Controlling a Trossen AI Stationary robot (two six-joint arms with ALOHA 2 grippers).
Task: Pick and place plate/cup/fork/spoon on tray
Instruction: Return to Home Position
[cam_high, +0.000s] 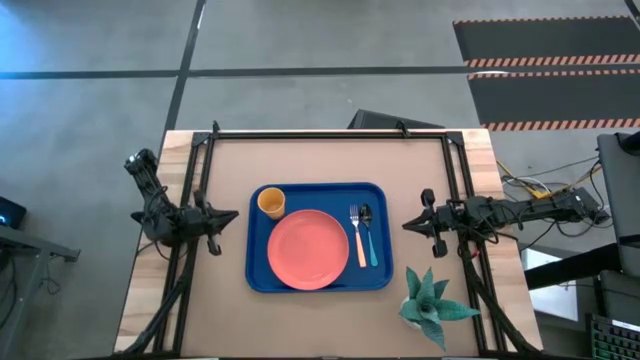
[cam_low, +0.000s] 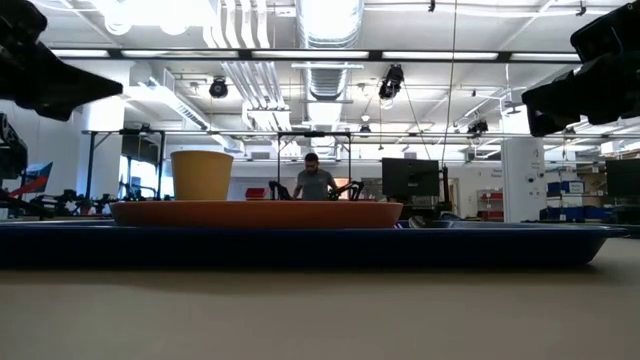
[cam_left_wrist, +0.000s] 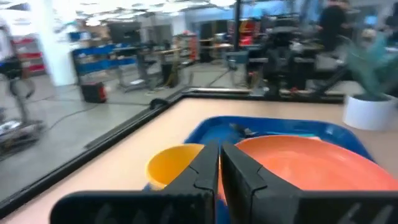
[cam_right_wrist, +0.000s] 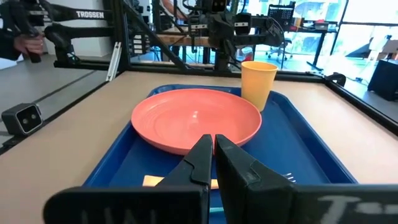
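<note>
"TROSSEN" is printed on the left arm (cam_right_wrist: 93, 14). The left gripper (cam_high: 232, 215) and right gripper (cam_high: 407, 225) flank the tray (cam_high: 260, 275), jaws closed and empty. In the low view, the tray rim hides most of the fork (cam_high: 357, 238) and spoon (cam_high: 369, 240).

Tan table (cam_high: 320, 160) | green spiky plant (cam_high: 432, 308) on it, near one corner | person (cam_low: 316, 181) far back | dark monitor (cam_low: 410, 180) alongside

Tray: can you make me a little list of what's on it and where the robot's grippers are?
tray: blue, middle of table
plate: pink, centre of tray
cup: yellow, upright, tray corner nearest left gripper
fork: orange handle, between plate and spoon
spoon: teal handle, on right gripper's side
left gripper: shut, empty, off tray's left edge
right gripper: shut, empty, off tray's right edge
</note>
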